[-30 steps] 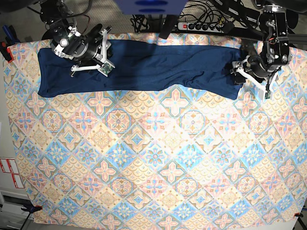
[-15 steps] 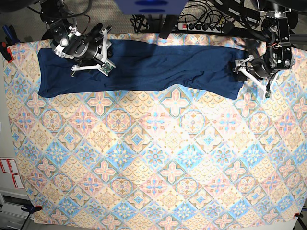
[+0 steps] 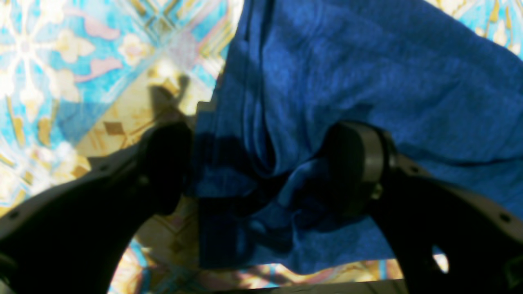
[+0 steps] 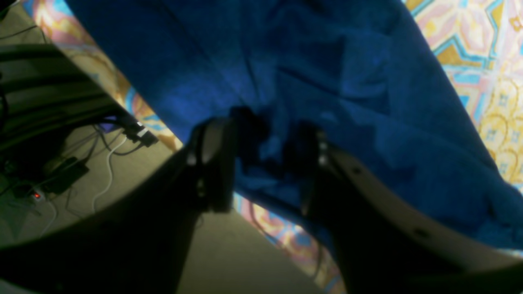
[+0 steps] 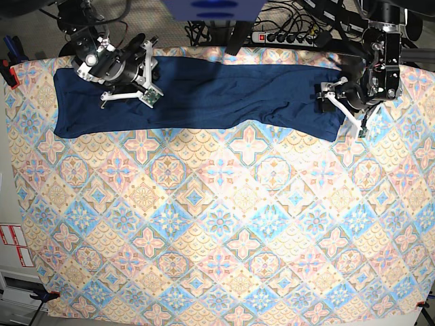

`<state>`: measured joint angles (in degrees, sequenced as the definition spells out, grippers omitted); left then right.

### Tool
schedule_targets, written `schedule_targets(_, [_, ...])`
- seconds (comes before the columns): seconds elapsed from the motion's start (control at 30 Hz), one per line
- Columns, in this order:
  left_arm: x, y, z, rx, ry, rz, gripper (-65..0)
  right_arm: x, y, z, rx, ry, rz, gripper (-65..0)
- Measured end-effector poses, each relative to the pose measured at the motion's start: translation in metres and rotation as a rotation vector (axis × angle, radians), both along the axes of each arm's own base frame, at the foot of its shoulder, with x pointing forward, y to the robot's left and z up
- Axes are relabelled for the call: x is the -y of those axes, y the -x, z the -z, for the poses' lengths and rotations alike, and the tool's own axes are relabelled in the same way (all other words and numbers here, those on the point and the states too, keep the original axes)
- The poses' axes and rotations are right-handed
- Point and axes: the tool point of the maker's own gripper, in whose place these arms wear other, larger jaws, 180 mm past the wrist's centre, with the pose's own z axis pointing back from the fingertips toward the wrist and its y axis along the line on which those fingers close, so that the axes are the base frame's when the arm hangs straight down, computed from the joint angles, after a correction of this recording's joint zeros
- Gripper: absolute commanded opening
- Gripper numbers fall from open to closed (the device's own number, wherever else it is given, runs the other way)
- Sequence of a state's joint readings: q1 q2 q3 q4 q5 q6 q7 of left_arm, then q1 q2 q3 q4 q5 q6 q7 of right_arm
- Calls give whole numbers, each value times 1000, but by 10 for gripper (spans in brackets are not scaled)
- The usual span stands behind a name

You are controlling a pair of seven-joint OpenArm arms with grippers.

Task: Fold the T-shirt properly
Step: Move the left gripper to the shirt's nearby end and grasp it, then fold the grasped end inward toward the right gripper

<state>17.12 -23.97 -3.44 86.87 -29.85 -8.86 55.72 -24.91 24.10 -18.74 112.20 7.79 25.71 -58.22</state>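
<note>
One T-shirt, two grippers, one patterned tablecloth and one power strip behind the table make up the scene.

At the base view's left, the right gripper sits on the shirt's left portion, near the table's far edge. Its wrist view shows the two fingers moderately apart with a raised bunch of navy fabric between them; whether they actually pinch it I cannot tell, as that spot is dark and blurred. Just beyond that finger the tablecloth's edge drops to the floor, where cables lie.

The shirt lies as a long band across the far part of the table, running from near the left edge almost to the right edge. Its near edge is fairly straight at the left and dips lower toward the right end. All of the tablecloth in front of it is open, by far the larger share of the surface.

At the right, the left gripper is at the shirt's right end. Its jaws stand wide open, one finger over the tablecloth just off the fabric edge, the other on the shirt, with folds and a layered edge bunched between them.

The shirt is plain dark navy, soft-knit, without print, mostly flat with creases at both ends.
</note>
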Motion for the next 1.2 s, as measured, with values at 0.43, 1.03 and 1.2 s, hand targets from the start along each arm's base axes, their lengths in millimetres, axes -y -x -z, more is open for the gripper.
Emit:
schedule_targets(0.43, [50,8,-9,23,86,69,-512,0,0,0,-2,-1,0,-418])
schedule_targets(1.03, [-61,-15,-44,226,-23,-299,-650,0,0,0,-2,1,0,-418])
schedule_targets(1.2, [-81,-16,-52,247,-47,-335,-650,-3,-3,-2,18,-20,-2,-418])
